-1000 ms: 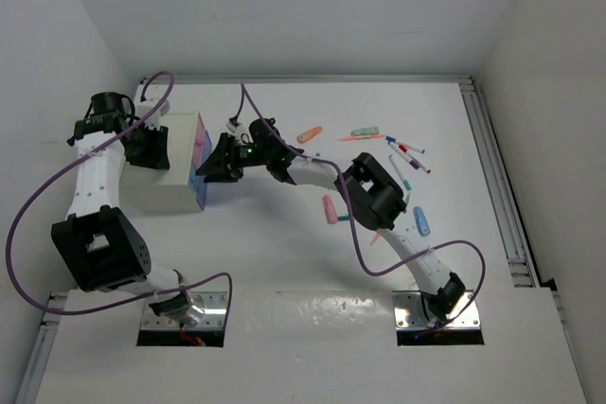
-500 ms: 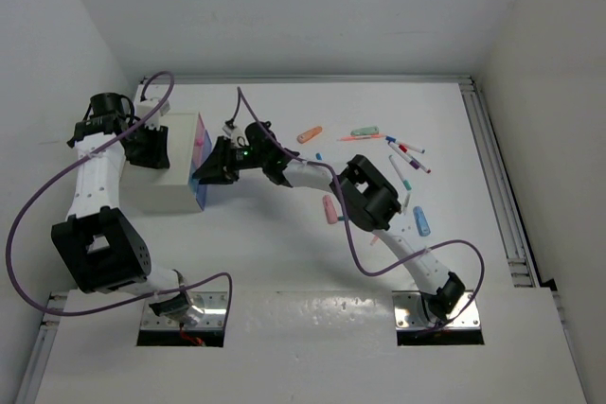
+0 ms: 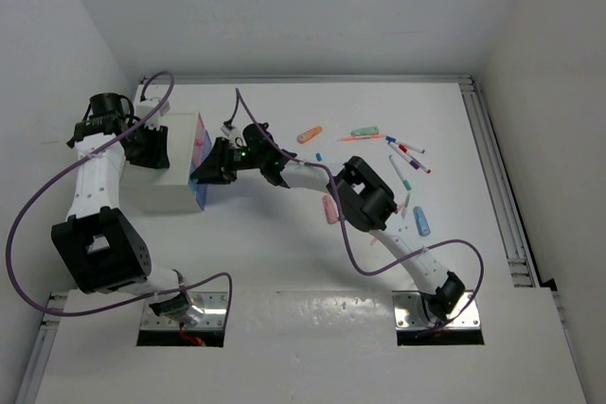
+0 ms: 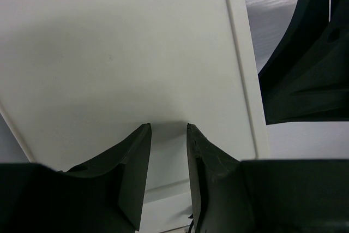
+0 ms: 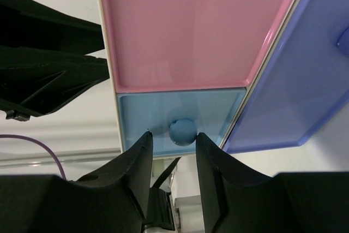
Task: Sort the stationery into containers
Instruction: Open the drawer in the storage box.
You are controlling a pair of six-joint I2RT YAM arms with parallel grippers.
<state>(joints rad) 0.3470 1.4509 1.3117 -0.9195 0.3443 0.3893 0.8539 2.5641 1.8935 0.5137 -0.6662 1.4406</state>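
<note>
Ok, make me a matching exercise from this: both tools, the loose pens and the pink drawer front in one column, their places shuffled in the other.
Things: 1 left tool; 2 right tool; 3 loose pens; 4 pink drawer front.
Places: A astride the blue knob; B scattered on the table, right of the white cabinet; C over that cabinet's top; D bordering the light-blue drawer.
Pairs: 1-C; 2-A; 3-B; 4-D.

The left gripper (image 4: 167,128) holds its two black fingers a narrow gap apart, tips against the white cabinet (image 4: 120,47). A pale strip (image 4: 240,58) edges the panel's right side; beyond it, a black angular shape (image 4: 305,64) fills the upper right.
</note>
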